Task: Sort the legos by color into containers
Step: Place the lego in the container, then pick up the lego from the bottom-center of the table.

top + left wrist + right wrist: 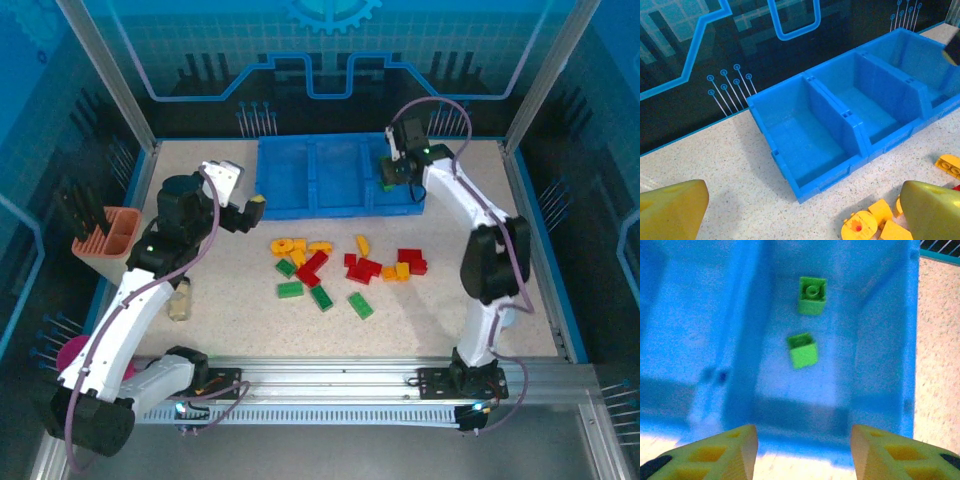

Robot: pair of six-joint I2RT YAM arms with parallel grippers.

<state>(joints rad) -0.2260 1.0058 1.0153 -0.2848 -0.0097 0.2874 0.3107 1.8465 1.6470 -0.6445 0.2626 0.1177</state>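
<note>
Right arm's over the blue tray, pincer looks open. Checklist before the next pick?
1. Right pincer open, nothing between its fingers: ok.
2. Two small green plastic bricks lying inside the right compartment of the shallow blue plastic tray: ok.
3. Colours unmixed in that compartment: ok, green alone.
4. Left pincer open and unloaded: ok.
5. Sorting finished: not ok; loose red bricks, loose green bricks and loose yellow bricks lie on the speckled tabletop.
6. Right pincer's height above the tray rim: cannot tell.
</note>
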